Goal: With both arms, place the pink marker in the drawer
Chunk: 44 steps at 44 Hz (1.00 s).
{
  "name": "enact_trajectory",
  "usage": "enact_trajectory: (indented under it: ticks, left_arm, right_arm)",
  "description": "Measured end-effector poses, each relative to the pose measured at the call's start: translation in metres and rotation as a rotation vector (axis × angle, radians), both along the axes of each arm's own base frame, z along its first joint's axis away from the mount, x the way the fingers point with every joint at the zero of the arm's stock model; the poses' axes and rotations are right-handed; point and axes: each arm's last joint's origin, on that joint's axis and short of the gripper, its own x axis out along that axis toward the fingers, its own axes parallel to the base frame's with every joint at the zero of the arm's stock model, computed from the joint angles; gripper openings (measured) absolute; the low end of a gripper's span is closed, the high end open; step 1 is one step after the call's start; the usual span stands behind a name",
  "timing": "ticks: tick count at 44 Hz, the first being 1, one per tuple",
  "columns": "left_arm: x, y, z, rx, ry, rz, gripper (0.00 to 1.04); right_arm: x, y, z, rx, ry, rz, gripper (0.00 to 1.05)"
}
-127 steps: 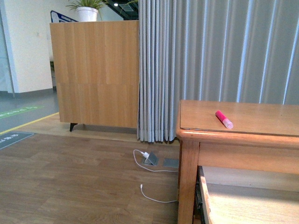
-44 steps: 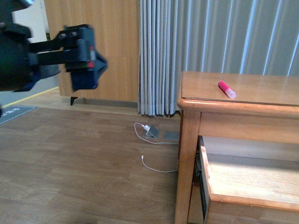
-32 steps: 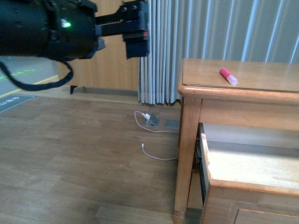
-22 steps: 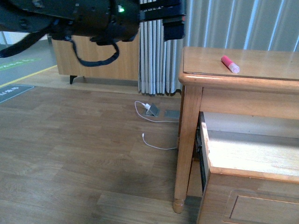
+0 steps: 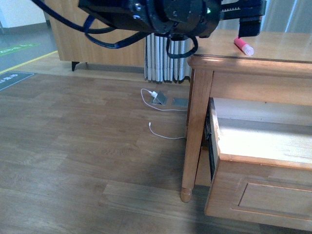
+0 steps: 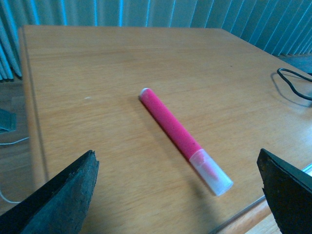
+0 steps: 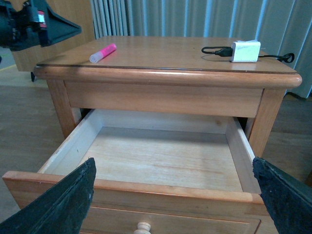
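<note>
In the front view my black left arm (image 5: 161,12) is hanging across the top of the picture, over the corner of the honey-coloured wooden table (image 5: 253,73) and hiding part of the grey pleated curtain (image 5: 165,63). A thin white cable (image 5: 163,134) is lying on the brown plank floor (image 5: 73,146). The wide wooden drawer (image 5: 263,151) is standing pulled out under the table top.

In the left wrist view my left claw (image 6: 175,152) is gaping wide and gripping nothing. The short bright pink marker (image 6: 170,126) is showing between its fingers (image 6: 63,195), apart from both. It is lying flat on the table top, its paler cap end nearest the edge.

In the right wrist view my right claw (image 7: 173,161) is also gaping wide with nothing in it, facing the open drawer. A white charger block (image 7: 245,50) with a black lead is sitting well apart from the marker
</note>
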Motion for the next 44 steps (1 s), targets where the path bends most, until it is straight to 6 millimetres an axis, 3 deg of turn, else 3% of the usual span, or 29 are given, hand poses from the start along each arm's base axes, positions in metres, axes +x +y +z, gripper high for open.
enact_trajectory:
  ticks: [12,24,40,44]
  left_arm:
    - [0.016,-0.052,-0.009,0.036,0.078,0.011,0.99]
    - [0.024,-0.058,-0.006,0.118,0.157,0.094,0.98]
    - [0.025,-0.056,-0.003,0.199,0.179,0.116,0.25]
    - [0.025,-0.056,-0.002,0.201,0.179,0.116,0.15]
  right_arm:
    - [0.0,0.0,0.0,0.0,0.0,0.0,0.96]
    - [0.0,0.0,0.0,0.0,0.0,0.0,0.96]
    - [0.0,0.0,0.0,0.0,0.0,0.0,0.96]
    - [0.0,0.0,0.0,0.0,0.0,0.0,0.96]
